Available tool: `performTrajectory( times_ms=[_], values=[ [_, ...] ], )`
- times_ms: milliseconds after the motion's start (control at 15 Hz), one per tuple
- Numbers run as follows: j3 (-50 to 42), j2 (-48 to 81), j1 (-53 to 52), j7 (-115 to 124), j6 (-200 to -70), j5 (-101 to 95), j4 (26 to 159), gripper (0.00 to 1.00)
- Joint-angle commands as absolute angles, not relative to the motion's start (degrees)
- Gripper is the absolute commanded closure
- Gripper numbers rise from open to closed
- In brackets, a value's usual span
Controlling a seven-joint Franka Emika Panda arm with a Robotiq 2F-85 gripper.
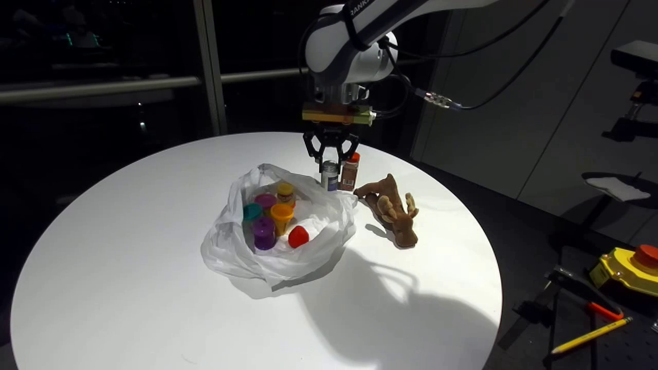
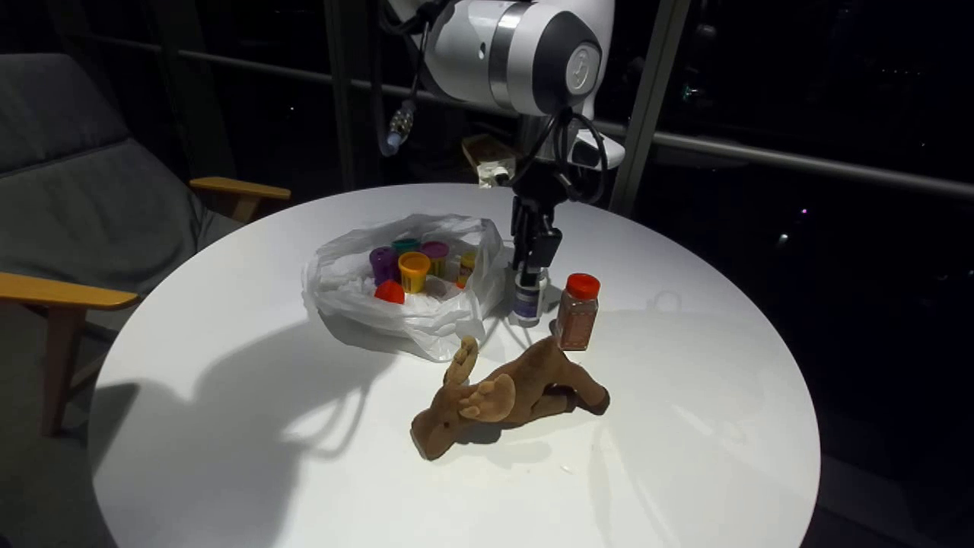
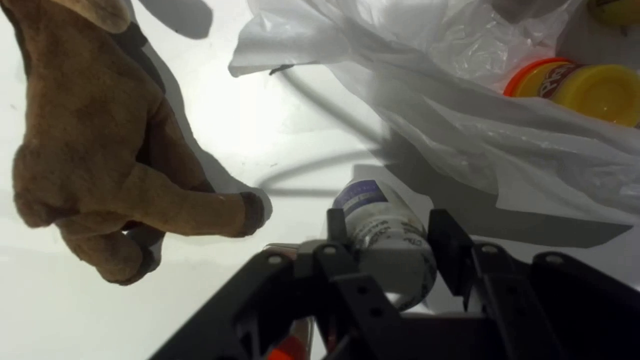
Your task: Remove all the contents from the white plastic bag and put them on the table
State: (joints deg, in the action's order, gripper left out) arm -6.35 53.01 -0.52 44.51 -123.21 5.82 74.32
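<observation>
A: Tool [image 3: 389, 226], what state?

B: Spread partway, fingers [image 3: 447, 245] either side of the purple-labelled bottle [image 2: 526, 304]. Snug fit; whether they actually clamp it, can't tell.

A: And that bottle?

B: Upright, just outside the white plastic bag [image 1: 229, 252]. Base looks to be on the round white surface [image 1: 128, 257].

A: Bag?

B: On the surface, mouth up and gaping, rim crinkled. Inside, bunched: purple tub [image 1: 264, 236], orange tub [image 1: 281, 218], teal-lidded tub [image 1: 252, 211], purple-lidded tub [image 1: 266, 200], yellow Play-Doh tub [image 3: 597, 92]. Plus a red lump [image 1: 298, 237] near the orange tub; can't make out what it is.

A: Outside the bag?

B: Red-capped spice bottle [image 2: 577, 316], upright on the surface, just beside the purple-labelled bottle. Brown plush moose [image 2: 533, 380] lies next to it, head low; wrist view has it apart from the bag.

A: Background, fast?

B: Grey armchair [image 2: 61, 175], wooden armrests [image 2: 61, 291], near the surface in an exterior view. Yellow pencil [image 1: 591, 335] and a yellow box [image 1: 611, 267] with a red button [image 1: 646, 257] sit past the surface's edge, also in an exterior view. Robot arm [image 1: 339, 54] hangs over the surface in both exterior views.
</observation>
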Motion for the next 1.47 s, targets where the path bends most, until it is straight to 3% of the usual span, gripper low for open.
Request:
performTrajectory(
  times_ms=[0,200,267,933,1400],
  values=[
    [-5.8,52.6,0.3,43.7,-121.1,7.3,72.1,0.23],
    [-6.7,49.1,-1.6,44.3,-122.9,5.6,74.6,0.02],
    [-6.5,47.5,-2.3,43.8,-123.5,5.2,75.5,0.0],
    [3.4,39.3,-7.2,26.2,-121.7,7.5,82.5,0.0],
    [4.5,44.8,-7.6,9.2,-120.6,4.2,86.3,0.0]
  ],
)
